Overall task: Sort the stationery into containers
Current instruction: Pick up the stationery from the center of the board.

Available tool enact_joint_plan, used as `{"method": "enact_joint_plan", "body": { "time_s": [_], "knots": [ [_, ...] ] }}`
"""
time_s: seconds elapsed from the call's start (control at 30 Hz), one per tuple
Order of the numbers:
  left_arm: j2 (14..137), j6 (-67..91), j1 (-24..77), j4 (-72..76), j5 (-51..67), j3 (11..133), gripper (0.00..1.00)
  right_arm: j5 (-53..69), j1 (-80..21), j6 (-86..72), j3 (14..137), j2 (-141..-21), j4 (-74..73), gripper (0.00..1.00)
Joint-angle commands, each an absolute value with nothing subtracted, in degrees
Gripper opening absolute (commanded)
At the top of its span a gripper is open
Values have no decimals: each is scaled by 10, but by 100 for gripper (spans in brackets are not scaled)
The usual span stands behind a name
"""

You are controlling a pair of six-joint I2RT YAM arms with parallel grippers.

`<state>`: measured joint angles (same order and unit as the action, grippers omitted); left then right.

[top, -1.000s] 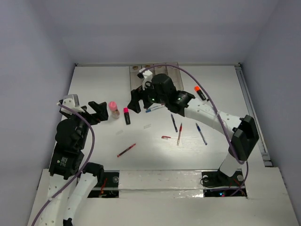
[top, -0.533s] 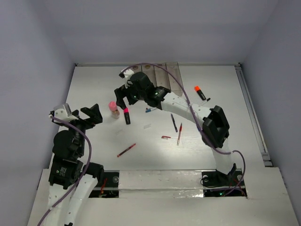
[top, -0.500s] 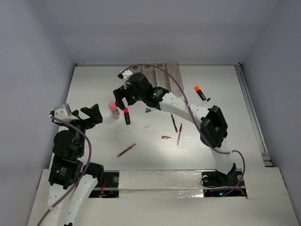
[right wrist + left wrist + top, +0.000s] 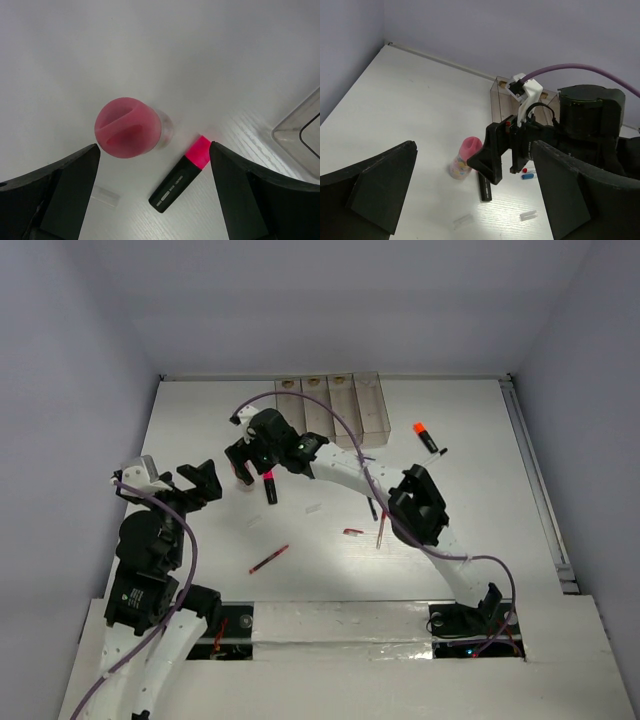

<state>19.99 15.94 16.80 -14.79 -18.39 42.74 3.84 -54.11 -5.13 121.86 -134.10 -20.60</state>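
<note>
White counter (image 4: 200, 420) under lilac walls; the pink-capped glue stick (image 4: 129, 127) stands upright in front of the containers (image 4: 330, 405), with a pink highlighter (image 4: 182, 172) lying just beside it; my right gripper (image 4: 248, 462) hangs above both, jaws wide and empty; the left gripper (image 4: 200, 483) is likewise open. I'd centre on the cap, probably the target, and descend straight; overhead, the gripper hides the stick; bin contents are unreadable.

Glue stick (image 4: 128, 127) just left of highlighter (image 4: 181, 181), seemingly apart; containers (image 4: 368, 405) behind both, a pen (image 4: 268, 559) before them.
</note>
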Motion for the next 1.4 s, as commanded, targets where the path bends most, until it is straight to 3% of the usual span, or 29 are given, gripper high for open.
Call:
{"method": "enact_joint_plan", "body": {
  "time_s": [0.0,0.13,0.33,0.43,0.57,0.6,0.67,0.9,1.17,1.37],
  "knots": [
    [208,155,172,-113,-183,423,99,35,-552,-31,1256,-1351,-187,95],
    [207,153,172,-112,-181,422,99,36,-552,-32,1267,-1371,-166,91],
    [207,150,172,-111,-180,421,99,41,-557,-39,1267,-1388,-132,71],
    [209,150,172,-110,-178,420,99,40,-557,-46,1247,-1382,-99,67],
    [210,150,172,-110,-178,420,99,35,-557,-56,1231,-1372,-58,49],
    [210,149,172,-110,-178,420,99,33,-557,-59,1228,-1371,-52,31],
    [210,149,172,-110,-177,420,99,27,-557,-66,1227,-1366,-36,10],
    [217,149,172,-109,-171,418,99,-57,-530,-61,1212,-1293,29,7],
    [224,148,172,-107,-165,418,99,-49,-368,-113,1122,-1180,34,6],
    [236,146,172,-105,-159,418,99,-143,-302,-32,1106,-1158,14,6]
  ]
}}
